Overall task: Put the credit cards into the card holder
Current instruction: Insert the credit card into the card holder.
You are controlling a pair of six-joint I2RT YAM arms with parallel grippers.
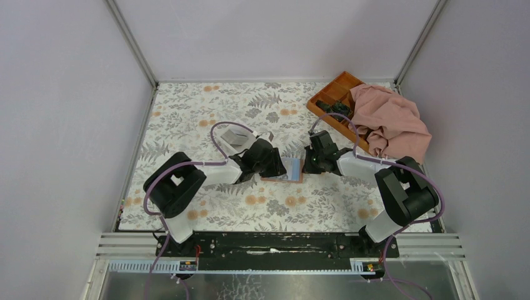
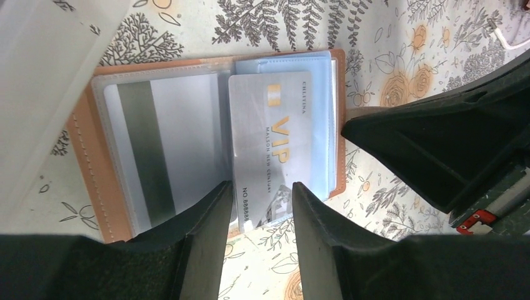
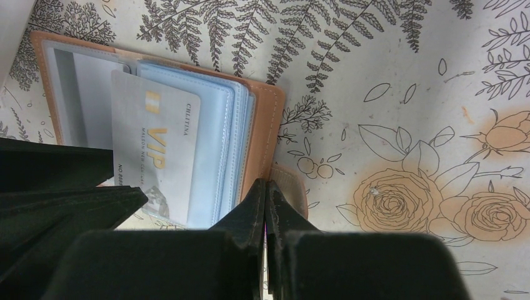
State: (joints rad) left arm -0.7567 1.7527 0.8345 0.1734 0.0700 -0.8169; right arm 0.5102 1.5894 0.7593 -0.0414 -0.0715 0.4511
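The tan card holder (image 2: 87,162) lies open on the table between both grippers; it also shows in the top view (image 1: 290,178). A card with a dark stripe (image 2: 150,144) sits in its left clear sleeve. A grey VIP credit card (image 2: 269,131) lies over the light blue sleeves (image 3: 219,144), and its lower end sticks out past the holder's edge. My left gripper (image 2: 262,209) is open, with that card end between its fingers but not pinched. My right gripper (image 3: 267,190) is shut and empty, its tips resting at the holder's right edge by the snap tab (image 3: 290,190).
A white box (image 1: 236,136) lies just behind the left gripper and also shows in the left wrist view (image 2: 37,81). An orange compartment tray (image 1: 331,94) and a pink cloth (image 1: 390,122) are at the back right.
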